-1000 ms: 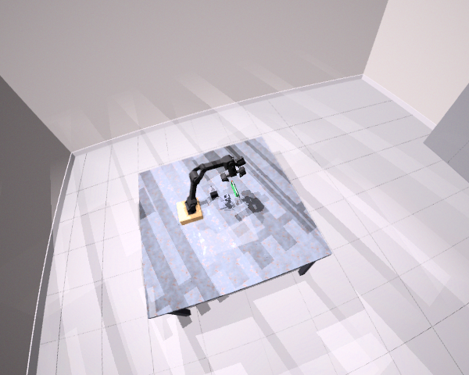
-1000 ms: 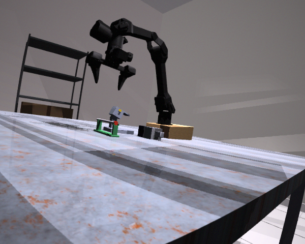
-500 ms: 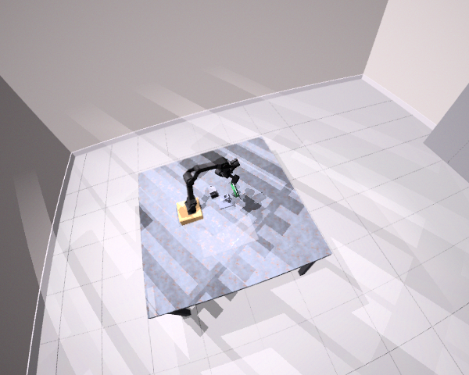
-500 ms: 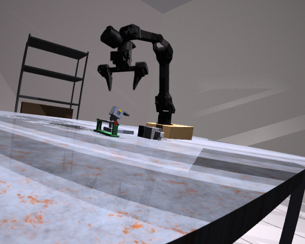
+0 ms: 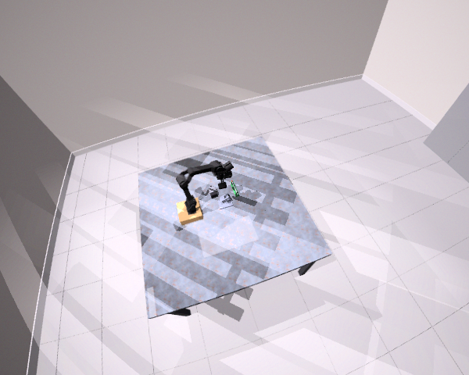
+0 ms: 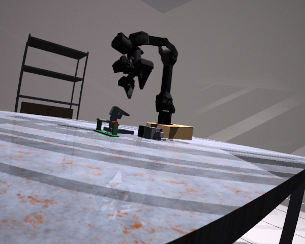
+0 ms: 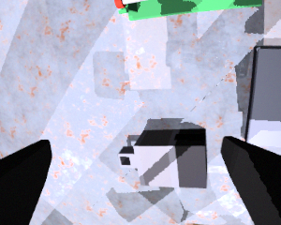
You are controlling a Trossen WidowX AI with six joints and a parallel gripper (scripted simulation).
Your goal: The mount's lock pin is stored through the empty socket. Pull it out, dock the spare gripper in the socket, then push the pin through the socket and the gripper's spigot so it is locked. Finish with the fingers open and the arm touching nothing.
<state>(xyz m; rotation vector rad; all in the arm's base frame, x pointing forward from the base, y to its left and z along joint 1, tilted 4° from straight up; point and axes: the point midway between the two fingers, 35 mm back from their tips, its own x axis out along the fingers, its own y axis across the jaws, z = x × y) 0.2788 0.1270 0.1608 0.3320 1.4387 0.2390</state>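
Note:
My gripper (image 6: 135, 92) (image 7: 138, 146) is open and empty, high above the table. The spare gripper (image 5: 213, 194) (image 6: 150, 131) (image 7: 159, 159), a grey and black block with a small stub, lies on the table; in the wrist view it shows between my fingers, well below them. The grey mount (image 5: 227, 199) (image 6: 116, 112) stands beside it; its base (image 7: 269, 89) is partly cut off at the wrist view's right edge. The lock pin, with a red head (image 6: 116, 122) (image 7: 118, 3) (image 5: 235, 189), rests across the posts of the green rack (image 6: 105, 132) (image 7: 178, 8). The socket's inside is hidden.
The arm's wooden base block (image 5: 191, 218) (image 6: 181, 132) is on the table (image 5: 234, 242) (image 6: 147, 199), behind the spare gripper in the exterior view. The mount's upright part rises above the green rack there. A shelf unit (image 6: 53, 73) stands beyond the table.

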